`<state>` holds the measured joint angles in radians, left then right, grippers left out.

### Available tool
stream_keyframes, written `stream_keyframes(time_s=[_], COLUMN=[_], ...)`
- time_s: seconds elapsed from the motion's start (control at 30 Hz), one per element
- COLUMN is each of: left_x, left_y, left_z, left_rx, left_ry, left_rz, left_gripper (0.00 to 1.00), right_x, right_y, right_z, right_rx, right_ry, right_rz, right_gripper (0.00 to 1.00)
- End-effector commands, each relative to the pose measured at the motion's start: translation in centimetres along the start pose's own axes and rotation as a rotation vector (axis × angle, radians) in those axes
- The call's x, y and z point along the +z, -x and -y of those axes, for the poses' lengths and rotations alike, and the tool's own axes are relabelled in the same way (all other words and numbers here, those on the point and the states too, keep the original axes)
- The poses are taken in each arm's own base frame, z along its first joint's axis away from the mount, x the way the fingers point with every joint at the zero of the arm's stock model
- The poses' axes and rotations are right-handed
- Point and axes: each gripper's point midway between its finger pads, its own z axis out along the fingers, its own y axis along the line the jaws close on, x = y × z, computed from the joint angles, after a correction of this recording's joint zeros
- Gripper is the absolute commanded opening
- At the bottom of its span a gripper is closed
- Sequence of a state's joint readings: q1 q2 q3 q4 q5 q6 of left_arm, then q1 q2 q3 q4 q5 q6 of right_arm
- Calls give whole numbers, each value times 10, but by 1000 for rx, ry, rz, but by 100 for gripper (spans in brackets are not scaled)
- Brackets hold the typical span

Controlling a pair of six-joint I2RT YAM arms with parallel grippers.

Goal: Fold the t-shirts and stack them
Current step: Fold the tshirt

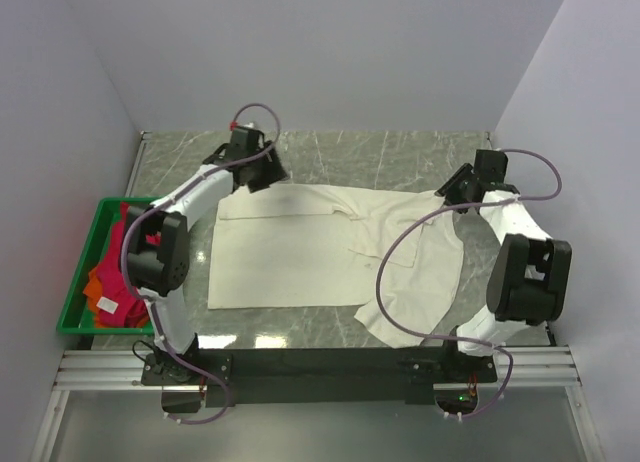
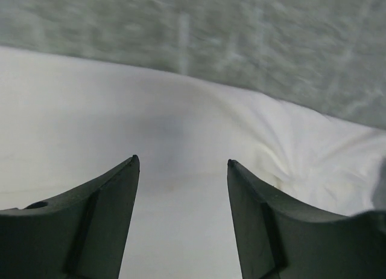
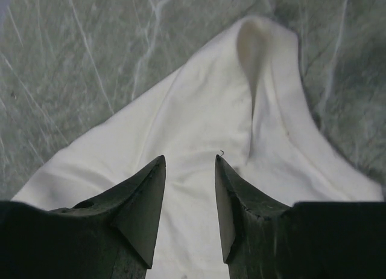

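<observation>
Hidden: the left arm's elbow covers part of the green crate [image 1: 100, 327] and of the crimson-pink t-shirt [image 1: 125, 244] in it. The right arm covers the right edge of the cream t-shirt [image 1: 300, 252], and a purple cable [image 1: 380, 272] loops over that cloth.
Hard to make out: the worktop [image 1: 400, 157] is blurred in the left wrist view. I cannot tell how many garments the crate holds.
Cream t-shirt: soft matte cloth, spread flat across the middle of the worktop. Its left part is a neat rectangle. Its right part is creased and uneven, reaching toward the right edge.
Right wrist view: the cloth narrows to a rounded, puffed-up fold.
Crate: rigid plastic at the worktop's left edge. The orange t-shirt [image 1: 100, 287] is crumpled beside the crimson-pink one.
Worktop: grey-green stone pattern with pale veins.
Left hand [image 2: 181, 164]: wide, nothing between the dark fingers, over the shirt's far-left corner.
Right hand [image 3: 190, 159]: narrower gap, gripping nothing, over the shirt's far-right part.
</observation>
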<state>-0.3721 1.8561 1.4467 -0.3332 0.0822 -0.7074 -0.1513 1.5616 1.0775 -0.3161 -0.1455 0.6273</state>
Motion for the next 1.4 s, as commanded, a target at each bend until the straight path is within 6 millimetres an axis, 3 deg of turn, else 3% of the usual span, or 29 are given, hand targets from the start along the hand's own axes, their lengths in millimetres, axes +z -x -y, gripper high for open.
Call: stream_keyframes(time_s=[0.0,0.13,0.27,0.33,0.7,0.8,0.9,0.93,1.03,1.37], left_x=[4,19,31,37,53,54,54,55,55,57], left_y=[18,24,22,19,1,-4,-9,-10,-15,-34], left_z=[-49,-84,-102,-110,-136,-141,-147,-150,-156,-176], left_rx=[63,49,50,49,42,40,34,27,16,14], left_ry=[134,193,229,245,301,311,325,332,345,392], left_rz=[6,-14,-39,-53,-117,-134,-154,-158,-176,-249], left_gripper=[65,58,56,55,52,52,51,50,43,41], right_x=[14,37,61,66,97,101,102,103,107,122], right_y=[32,44,46,50,48,50,57,58,68,101], right_z=[-11,2,22,21,23,20,16,16,20,39], right_rx=[-42,-32,-5,-17,-15,-15,-17,-18,-3,81], right_ry=[91,85,75,95,153,168,177,174,155,68], right_rz=[20,1,-36,-38,-94,-98,-92,-91,-73,-67], right_gripper=[45,43,40,38,36,31,20,12,0,0])
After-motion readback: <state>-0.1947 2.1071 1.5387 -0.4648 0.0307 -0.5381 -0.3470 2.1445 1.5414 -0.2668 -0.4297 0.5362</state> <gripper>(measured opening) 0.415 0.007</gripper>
